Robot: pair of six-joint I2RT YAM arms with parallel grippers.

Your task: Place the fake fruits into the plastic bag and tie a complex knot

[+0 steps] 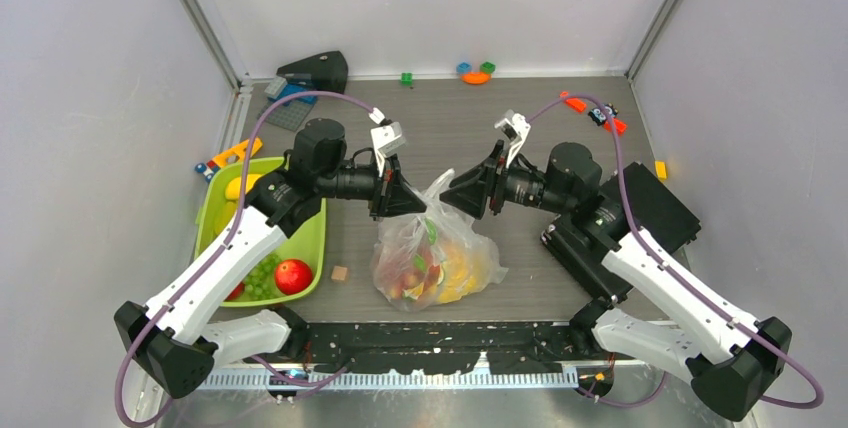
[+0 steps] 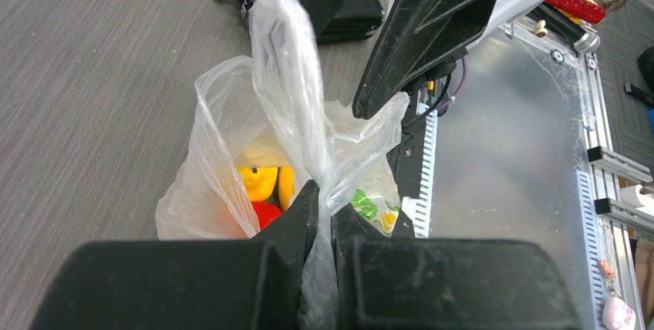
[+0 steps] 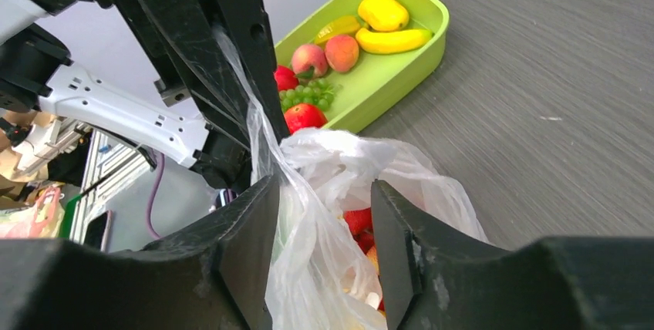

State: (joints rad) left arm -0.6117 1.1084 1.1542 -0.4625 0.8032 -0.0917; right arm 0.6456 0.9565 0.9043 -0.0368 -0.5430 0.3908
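Observation:
The plastic bag [image 1: 435,263] stands mid-table with fake fruits inside; in the left wrist view yellow and red fruits [image 2: 258,183] show through its mouth. My left gripper [image 1: 420,203] is shut on a stretched handle strip of the bag [image 2: 297,75]. My right gripper [image 1: 447,198] faces it from the right. Its jaws stand open [image 3: 324,214] around bunched bag film [image 3: 308,237], which lies against one finger. More fake fruits lie in the lime-green tray [image 1: 316,248]: an apple [image 1: 293,275], grapes [image 1: 262,278], a lemon [image 3: 383,11], a banana [image 3: 392,39] and peaches [image 3: 342,52]. No knot is in view.
A small wooden cube [image 1: 340,273] lies between tray and bag. Toy bricks [image 1: 476,72] sit along the back wall, and orange pieces [image 1: 590,108] lie at the back right. A black box [image 1: 640,213] stands under the right arm, a dark wedge [image 1: 315,70] at the back left.

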